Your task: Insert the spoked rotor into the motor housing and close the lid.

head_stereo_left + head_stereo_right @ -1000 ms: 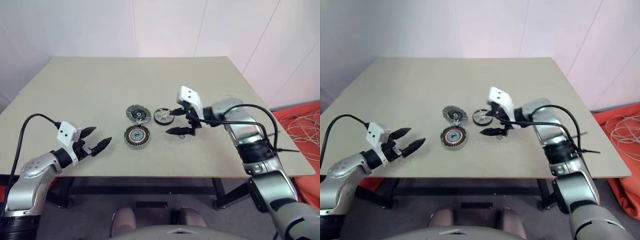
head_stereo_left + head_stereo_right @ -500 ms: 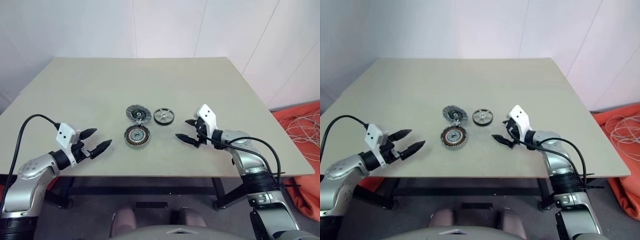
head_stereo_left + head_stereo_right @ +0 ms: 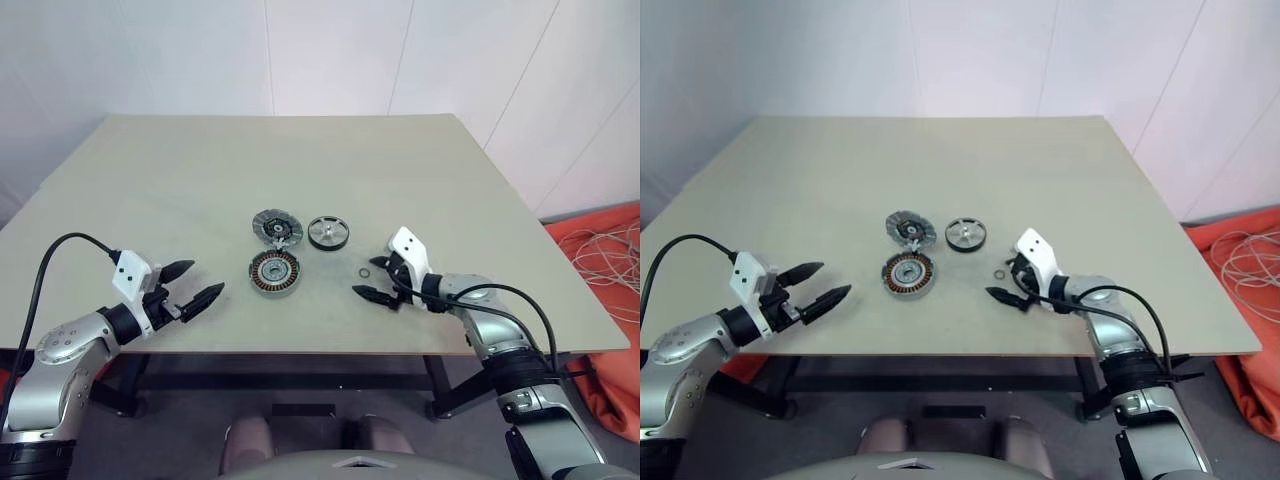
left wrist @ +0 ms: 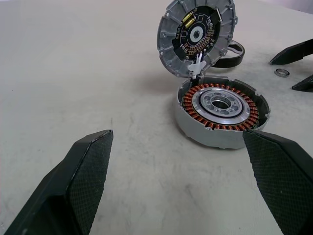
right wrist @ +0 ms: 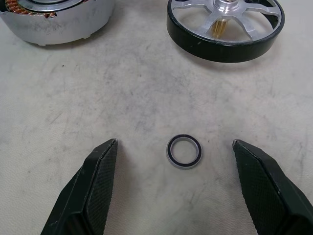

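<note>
Right pincer (image 5: 177, 188) agape, low over small ring (image 5: 183, 152); well placed there, straddling it. Left pincer (image 3: 197, 285) spread, empty.

Lid (image 4: 196, 37): I read no lettering on its inner face.
Motor housing (image 4: 222, 111): no label or number I can read.

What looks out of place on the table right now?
A small loose ring lies on the table between the right gripper fingers, apart from the spoked rotor. The lid stands tilted up behind the motor housing.
</note>
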`<control>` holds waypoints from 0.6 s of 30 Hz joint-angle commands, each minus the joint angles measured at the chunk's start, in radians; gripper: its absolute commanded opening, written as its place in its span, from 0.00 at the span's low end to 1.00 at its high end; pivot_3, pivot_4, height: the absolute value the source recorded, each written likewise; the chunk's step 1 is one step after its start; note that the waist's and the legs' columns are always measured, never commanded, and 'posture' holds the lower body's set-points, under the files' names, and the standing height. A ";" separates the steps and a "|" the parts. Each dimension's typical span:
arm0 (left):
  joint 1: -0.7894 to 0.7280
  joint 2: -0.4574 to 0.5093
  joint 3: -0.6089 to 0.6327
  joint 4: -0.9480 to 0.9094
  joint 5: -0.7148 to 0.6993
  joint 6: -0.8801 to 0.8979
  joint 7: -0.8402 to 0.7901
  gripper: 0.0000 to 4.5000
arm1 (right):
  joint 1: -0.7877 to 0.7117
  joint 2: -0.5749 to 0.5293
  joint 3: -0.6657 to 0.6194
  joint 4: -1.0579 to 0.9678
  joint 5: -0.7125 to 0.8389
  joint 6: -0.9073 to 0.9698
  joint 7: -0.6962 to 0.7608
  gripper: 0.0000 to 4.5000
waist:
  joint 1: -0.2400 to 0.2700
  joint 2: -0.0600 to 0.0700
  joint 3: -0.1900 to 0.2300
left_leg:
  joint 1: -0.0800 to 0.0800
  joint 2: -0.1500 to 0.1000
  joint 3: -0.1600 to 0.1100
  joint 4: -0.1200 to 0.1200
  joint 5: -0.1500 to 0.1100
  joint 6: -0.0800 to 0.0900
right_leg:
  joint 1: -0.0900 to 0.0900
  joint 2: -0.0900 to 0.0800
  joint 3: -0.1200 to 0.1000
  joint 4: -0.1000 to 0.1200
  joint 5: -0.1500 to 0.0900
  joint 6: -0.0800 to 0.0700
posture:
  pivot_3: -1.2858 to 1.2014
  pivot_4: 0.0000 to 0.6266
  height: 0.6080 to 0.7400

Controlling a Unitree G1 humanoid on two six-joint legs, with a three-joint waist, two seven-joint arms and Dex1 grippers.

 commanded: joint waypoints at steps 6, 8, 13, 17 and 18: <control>-0.014 0.005 0.014 -0.041 -0.013 -0.008 0.010 1.00 | -0.011 -0.009 0.015 0.019 0.004 0.005 -0.013 0.53 | 0.000 -0.001 -0.001 | 0.001 0.000 0.000 0.000 0.000 0.000 | 0.001 0.000 0.000 0.000 0.000 0.000 | 0.52 0.00 1.00; -0.019 0.005 0.012 -0.039 -0.013 -0.008 0.012 1.00 | -0.015 -0.012 0.015 0.024 0.004 0.003 -0.014 0.39 | 0.000 -0.001 -0.001 | 0.001 0.000 0.000 0.000 0.000 0.000 | 0.001 0.000 0.000 0.000 0.000 0.000 | 0.52 0.00 1.00; -0.022 0.004 0.010 -0.037 -0.011 -0.010 0.013 1.00 | -0.029 -0.029 0.015 0.015 0.005 0.008 -0.009 0.13 | 0.000 -0.001 -0.001 | 0.001 0.000 0.000 0.000 0.000 0.000 | 0.002 0.000 0.000 -0.001 0.000 0.000 | 0.52 0.00 1.00; -0.026 0.004 0.008 -0.034 -0.010 -0.011 0.012 1.00 | -0.052 -0.038 0.033 -0.059 0.022 0.040 0.026 0.13 | 0.001 -0.001 -0.001 | 0.000 -0.001 0.000 0.000 0.000 0.000 | 0.002 0.000 0.000 -0.001 0.000 0.000 | 0.52 0.00 1.00; -0.027 0.003 0.007 -0.032 -0.009 -0.011 0.012 1.00 | -0.060 -0.041 0.051 -0.094 0.021 0.050 0.042 0.13 | 0.001 -0.001 -0.001 | 0.000 0.000 0.000 0.000 0.000 0.000 | 0.001 0.000 0.000 -0.001 0.000 0.000 | 0.52 0.00 1.00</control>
